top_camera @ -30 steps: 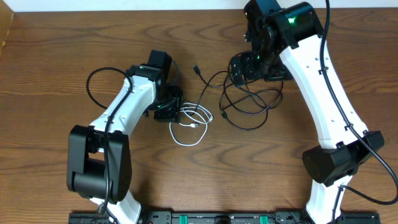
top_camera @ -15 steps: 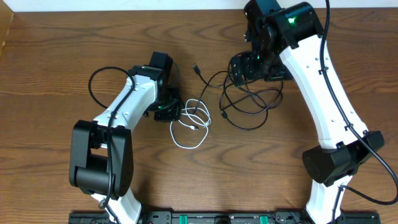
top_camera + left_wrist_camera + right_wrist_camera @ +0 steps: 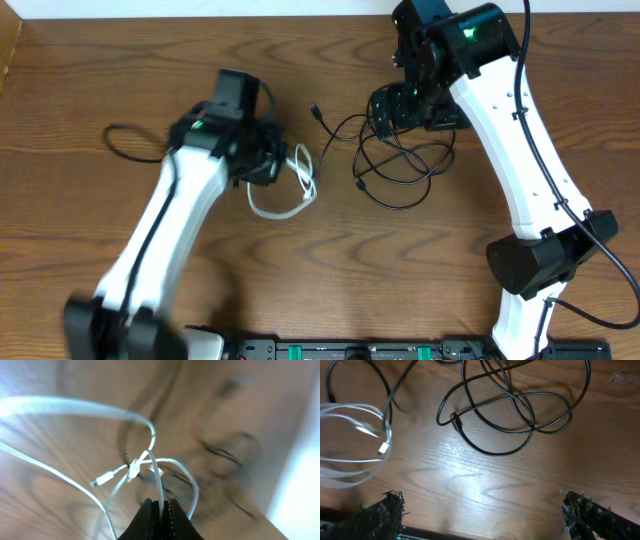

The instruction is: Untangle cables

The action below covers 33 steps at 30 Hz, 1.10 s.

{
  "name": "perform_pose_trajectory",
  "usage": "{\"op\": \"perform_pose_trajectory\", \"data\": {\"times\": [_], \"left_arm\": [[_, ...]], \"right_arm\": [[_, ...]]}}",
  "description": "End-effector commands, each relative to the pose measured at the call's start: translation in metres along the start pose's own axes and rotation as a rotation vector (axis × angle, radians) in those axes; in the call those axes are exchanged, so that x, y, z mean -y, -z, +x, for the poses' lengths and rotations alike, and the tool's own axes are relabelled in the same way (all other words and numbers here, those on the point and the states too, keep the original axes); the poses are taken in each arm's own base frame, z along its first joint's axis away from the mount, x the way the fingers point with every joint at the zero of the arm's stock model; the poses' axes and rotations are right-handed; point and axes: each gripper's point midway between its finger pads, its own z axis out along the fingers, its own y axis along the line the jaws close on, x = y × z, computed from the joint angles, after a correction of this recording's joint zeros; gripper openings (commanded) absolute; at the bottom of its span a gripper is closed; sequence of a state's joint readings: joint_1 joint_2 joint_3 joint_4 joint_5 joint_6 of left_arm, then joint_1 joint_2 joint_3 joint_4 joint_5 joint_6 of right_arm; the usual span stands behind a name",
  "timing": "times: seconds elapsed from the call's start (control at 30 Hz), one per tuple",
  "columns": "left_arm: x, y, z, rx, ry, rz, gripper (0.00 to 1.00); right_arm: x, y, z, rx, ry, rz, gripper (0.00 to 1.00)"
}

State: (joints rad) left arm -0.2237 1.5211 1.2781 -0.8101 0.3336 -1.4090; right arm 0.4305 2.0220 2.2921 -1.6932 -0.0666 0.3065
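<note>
White cable, short and looped, lies left of the middle of the wooden counter, and the left tool has it pinched: in the left wrist view the left tool has its two dark fingers pressed together on one strand of the white cable, whose loops rise away from the tips with a small white plug end hanging free to the left. That view is blurred, so little else can be read in it. The black cables lie in a loose overlapping heap to the right of the white one, a thin strand reaching up-left to a small black plug. The right tool hangs over the upper part of that heap. From the right wrist, the right tool has its fingers spread wide with nothing between them, the black cables on the counter and the white cable at the left edge.
</note>
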Motion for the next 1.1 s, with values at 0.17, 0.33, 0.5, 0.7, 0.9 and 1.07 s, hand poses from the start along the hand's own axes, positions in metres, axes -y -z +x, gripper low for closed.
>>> {"op": "perform_pose_trajectory", "data": {"times": [0.17,0.33,0.5,0.7,0.9,1.07], "left_arm": [[0.044,0.115,0.025,0.066,-0.168,0.406,0.08],[0.055,0.158,0.037,0.116,-0.312,0.559,0.07],[0.062,0.178,0.041,0.187,-0.498,0.629,0.08],[0.065,0.189,0.055,0.212,-0.734,0.678,0.07],[0.07,0.216,0.063,0.283,-0.884,0.721,0.08],[0.065,0.246,0.059,0.374,-0.949,0.648,0.07]], "right_arm": [[-0.002,0.003,0.001,0.01,-0.001,0.003,0.99],[-0.002,0.003,0.001,0.01,-0.001,0.003,0.99],[-0.002,0.003,0.001,0.01,-0.001,0.003,0.99],[-0.002,0.003,0.001,0.01,0.0,0.003,0.99],[-0.002,0.003,0.001,0.01,-0.001,0.003,0.99],[-0.002,0.003,0.001,0.01,-0.001,0.003,0.99]]}}
